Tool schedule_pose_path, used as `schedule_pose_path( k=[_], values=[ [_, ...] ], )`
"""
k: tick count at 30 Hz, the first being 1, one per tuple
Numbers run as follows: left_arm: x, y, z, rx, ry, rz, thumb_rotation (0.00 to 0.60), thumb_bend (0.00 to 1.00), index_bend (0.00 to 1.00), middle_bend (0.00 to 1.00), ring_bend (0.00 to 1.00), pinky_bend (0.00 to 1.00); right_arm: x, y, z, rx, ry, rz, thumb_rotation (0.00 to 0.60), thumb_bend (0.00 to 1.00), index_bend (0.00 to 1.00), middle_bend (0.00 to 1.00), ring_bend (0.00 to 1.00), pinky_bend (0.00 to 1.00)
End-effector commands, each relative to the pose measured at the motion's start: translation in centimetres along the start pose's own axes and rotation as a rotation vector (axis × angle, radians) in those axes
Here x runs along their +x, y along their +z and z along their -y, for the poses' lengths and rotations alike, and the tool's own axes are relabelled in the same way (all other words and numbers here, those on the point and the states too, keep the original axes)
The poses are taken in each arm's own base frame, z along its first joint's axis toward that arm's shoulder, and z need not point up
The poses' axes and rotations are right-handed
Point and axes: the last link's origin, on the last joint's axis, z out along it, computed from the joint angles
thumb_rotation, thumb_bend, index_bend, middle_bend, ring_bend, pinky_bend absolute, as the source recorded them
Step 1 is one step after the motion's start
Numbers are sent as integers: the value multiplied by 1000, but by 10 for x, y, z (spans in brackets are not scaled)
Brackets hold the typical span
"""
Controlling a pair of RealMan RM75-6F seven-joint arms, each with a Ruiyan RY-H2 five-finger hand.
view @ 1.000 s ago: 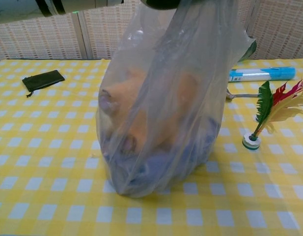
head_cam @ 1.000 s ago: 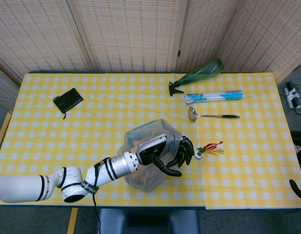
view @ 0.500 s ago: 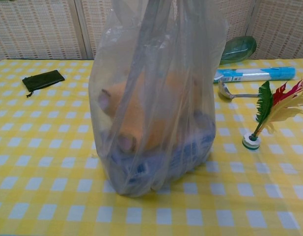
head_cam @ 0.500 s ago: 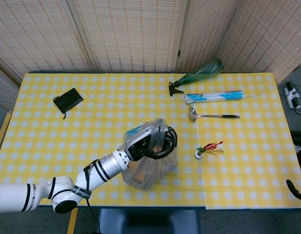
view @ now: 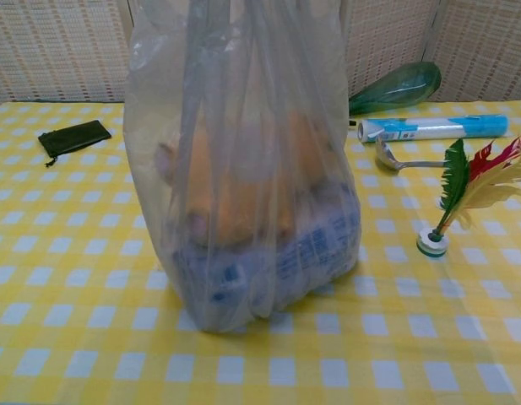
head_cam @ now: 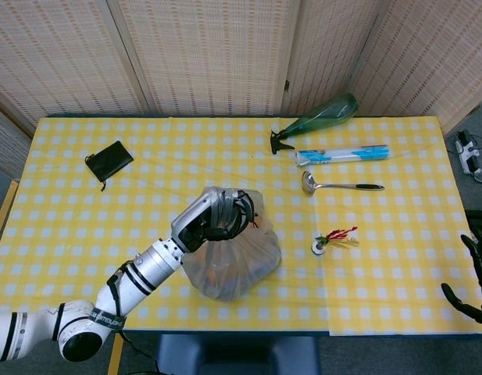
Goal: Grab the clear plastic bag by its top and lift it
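Observation:
The clear plastic bag (head_cam: 234,266) (view: 243,186) holds orange and blue items and hangs upright over the yellow checked table (head_cam: 92,226). My left hand (head_cam: 217,217) grips its gathered top, fingers curled around the plastic. In the chest view the bag stretches up out of the top of the frame, and whether its bottom still touches the cloth is unclear. My right hand (head_cam: 473,283) shows only at the table's far right edge, its dark fingers spread and holding nothing.
A shuttlecock with coloured feathers (head_cam: 334,238) (view: 463,198) stands just right of the bag. Behind it lie a ladle (head_cam: 338,185), a blue-white tube (head_cam: 342,155) and a green spray bottle (head_cam: 315,121). A black pouch (head_cam: 109,161) lies at the back left.
My left hand has closed on the bag's top and drawn it up and to the left, stretching the bag upright. My right hand has come further into view at the right edge.

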Motion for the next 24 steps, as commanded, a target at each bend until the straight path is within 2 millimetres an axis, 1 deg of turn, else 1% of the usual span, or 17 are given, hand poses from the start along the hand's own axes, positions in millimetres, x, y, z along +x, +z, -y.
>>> schedule_pose_path(
  k=[1, 3, 8, 13, 15, 16, 18, 21, 24],
  values=[
    [4, -3, -8, -7, -1, -16, 600, 784, 593, 842, 877, 975, -2, 2, 2, 6, -1, 8, 600, 306, 0, 0, 0, 0],
    [7, -6, -16, -21, 6, -26, 600, 784, 593, 842, 877, 975, -3, 2, 2, 8, -2, 14, 600, 306, 0, 0, 0, 0],
    [14, -8, -48, -76, 22, -41, 600, 784, 593, 842, 877, 975, -2, 2, 3, 6, -2, 11, 600, 306, 0, 0, 0, 0],
    [21, -5, -95, -134, 76, -62, 600, 785, 593, 842, 877, 975, -1, 0, 2, -7, -8, 2, 600, 306, 0, 0, 0, 0],
    [19, -2, -114, -163, 57, -64, 600, 786, 594, 842, 877, 975, -2, 1, 1, -11, -12, 6, 600, 306, 0, 0, 0, 0],
    [17, 1, -127, -182, 42, -55, 600, 786, 594, 842, 877, 975, -3, 1, 1, -13, -13, 11, 600, 307, 0, 0, 0, 0],
    [16, 4, -146, -205, 72, -44, 600, 787, 594, 842, 877, 975, -4, 2, 1, -15, -13, 15, 600, 306, 0, 0, 0, 0],
    [17, 5, -157, -208, 111, -48, 600, 786, 594, 842, 878, 975, -4, 3, 2, -18, -15, 12, 600, 307, 0, 0, 0, 0],
    [17, 5, -156, -193, 98, -54, 600, 786, 594, 842, 877, 975, -5, 3, 2, -19, -22, 16, 600, 306, 0, 0, 0, 0]
  ],
)
